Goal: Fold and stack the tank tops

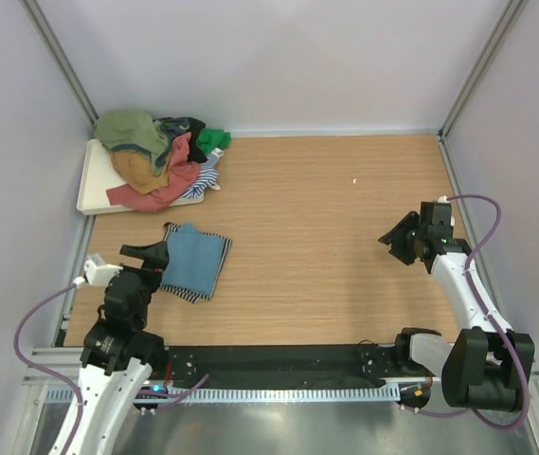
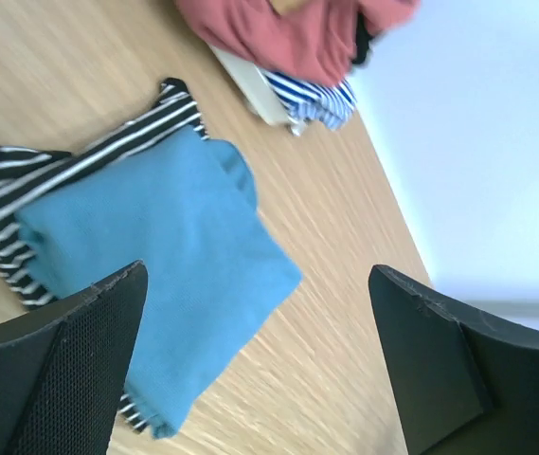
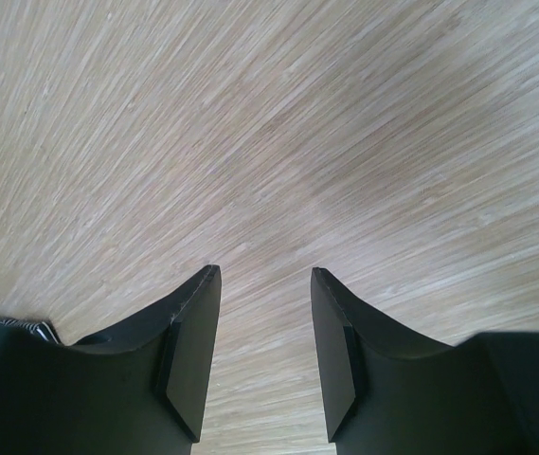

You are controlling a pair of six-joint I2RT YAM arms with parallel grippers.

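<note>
A folded plain teal-blue cloth tank top (image 1: 196, 258) lies on a black-and-white striped tank top (image 1: 188, 294), left of centre on the wooden table (image 1: 326, 284). At upper left, a heap of crumpled mixed-colour tank tops (image 1: 155, 156) covers a white tray (image 1: 89, 185). The left gripper (image 1: 148, 256), beside the teal top, gapes wide, empty. The right gripper (image 1: 397, 239), at mid right, is partly open, empty.
</note>
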